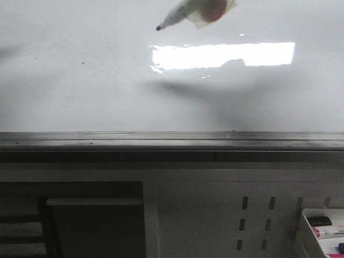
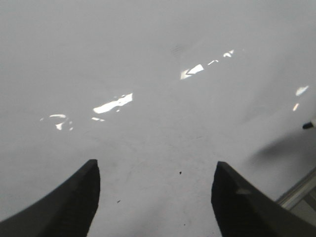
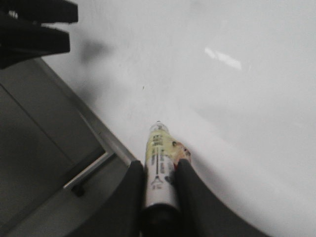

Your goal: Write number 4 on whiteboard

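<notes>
The whiteboard (image 1: pixel 80 91) fills the upper front view, glossy white with a bright rectangular reflection and a grey metal ledge (image 1: pixel 172 141) below. No number 4 shows on it; only tiny specks. A marker (image 1: pixel 180 14) with a dark tip hangs at the top centre, tip pointing left and down, apart from the board's surface as far as I can tell. In the right wrist view my right gripper (image 3: pixel 161 165) is shut on the marker (image 3: pixel 159 168). My left gripper (image 2: pixel 155 170) is open and empty over the whiteboard (image 2: pixel 148 74).
A white tray (image 1: pixel 322 231) with markers and an eraser sits at the lower right. A perforated panel (image 1: pixel 252 223) and a dark opening (image 1: pixel 75 220) lie under the ledge. The left arm's dark fingers (image 3: pixel 34 29) show in the right wrist view.
</notes>
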### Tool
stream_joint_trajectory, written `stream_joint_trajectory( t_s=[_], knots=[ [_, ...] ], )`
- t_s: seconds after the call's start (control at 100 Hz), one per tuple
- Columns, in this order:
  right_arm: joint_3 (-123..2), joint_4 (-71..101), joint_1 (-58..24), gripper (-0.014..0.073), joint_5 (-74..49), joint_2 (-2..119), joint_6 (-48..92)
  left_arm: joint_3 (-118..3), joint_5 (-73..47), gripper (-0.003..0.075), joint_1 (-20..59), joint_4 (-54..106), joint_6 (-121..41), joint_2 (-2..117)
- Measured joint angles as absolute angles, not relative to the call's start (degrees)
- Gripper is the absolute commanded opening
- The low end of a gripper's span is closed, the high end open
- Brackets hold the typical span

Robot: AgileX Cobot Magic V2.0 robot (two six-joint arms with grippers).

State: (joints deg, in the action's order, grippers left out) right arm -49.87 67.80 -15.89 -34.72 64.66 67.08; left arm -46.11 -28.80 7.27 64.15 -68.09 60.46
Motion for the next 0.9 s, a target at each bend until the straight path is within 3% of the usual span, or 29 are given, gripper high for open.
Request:
stream_joint_trajectory(
  t_s=[0.46, 0.9],
  knots=[
    [-53.0, 76.9, -19.7, -0.0050, -20.6, 73.2, 77.0, -44.0, -28.8, 0.0437, 5.6, 69.9, -71.4, 57.8],
    [-53.4, 76.9, -20.2, -0.0050, -26.9, 77.8, 77.1, -43.9, -28.8, 0.0437, 5.6, 70.4, -71.4, 57.8]
  ],
)
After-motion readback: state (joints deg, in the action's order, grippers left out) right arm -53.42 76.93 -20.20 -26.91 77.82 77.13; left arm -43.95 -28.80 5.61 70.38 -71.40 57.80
